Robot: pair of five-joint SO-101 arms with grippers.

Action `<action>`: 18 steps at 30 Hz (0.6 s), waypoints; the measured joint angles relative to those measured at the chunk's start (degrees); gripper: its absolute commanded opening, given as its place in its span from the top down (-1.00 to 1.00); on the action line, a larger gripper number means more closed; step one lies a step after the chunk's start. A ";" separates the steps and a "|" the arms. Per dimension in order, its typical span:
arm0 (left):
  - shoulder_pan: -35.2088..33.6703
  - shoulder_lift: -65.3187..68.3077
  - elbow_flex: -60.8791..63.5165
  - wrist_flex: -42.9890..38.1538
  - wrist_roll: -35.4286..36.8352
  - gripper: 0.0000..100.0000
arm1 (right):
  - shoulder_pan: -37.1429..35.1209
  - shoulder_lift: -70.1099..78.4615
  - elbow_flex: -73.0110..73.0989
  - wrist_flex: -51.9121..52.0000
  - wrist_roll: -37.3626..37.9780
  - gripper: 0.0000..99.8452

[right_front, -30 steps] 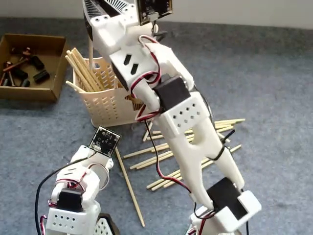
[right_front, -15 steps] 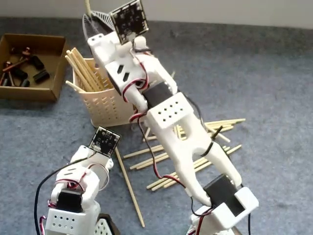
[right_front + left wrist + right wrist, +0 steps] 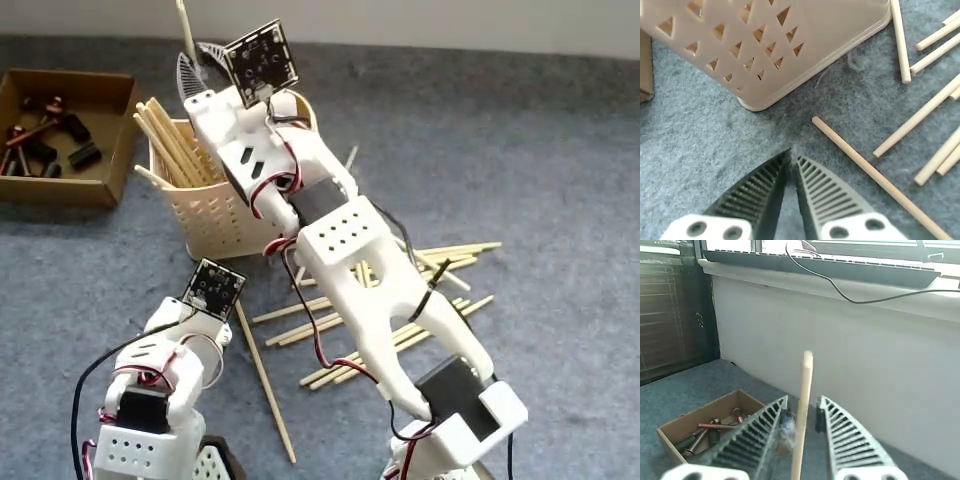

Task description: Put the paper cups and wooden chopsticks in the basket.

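In the high view the right arm stretches from the near edge up to the basket, which stands on the grey carpet with a bundle of sticks leaning inside it. The right gripper is above the basket's far side, and a chopstick rises upright from it. Loose chopsticks lie scattered on the carpet under the arm, and one more lies just beside the left arm. A cardboard box of small parts sits well to the basket's side. In the left wrist view the left gripper hovers low over the carpet, its fingers all but together and holding nothing. The basket's corner is near its tips, the single chopstick lies close by, and others lie farther off. In the right wrist view the right gripper is narrowly parted, letting go of the upright chopstick, which pokes past the fingertips. The box lies beyond on the carpet, in front of a white wall.
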 measured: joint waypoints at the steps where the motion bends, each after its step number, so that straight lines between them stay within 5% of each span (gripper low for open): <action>1: 0.00 0.00 0.00 0.00 0.00 0.97 | 0.00 0.00 0.00 0.79 0.00 0.77; 10: 0.00 0.00 0.00 0.00 0.00 0.97 | -2.55 -10.46 1.76 11.78 0.00 0.77; 18: -4.57 0.00 0.00 -1.76 0.00 0.97 | -2.73 -23.38 1.76 31.56 0.00 0.77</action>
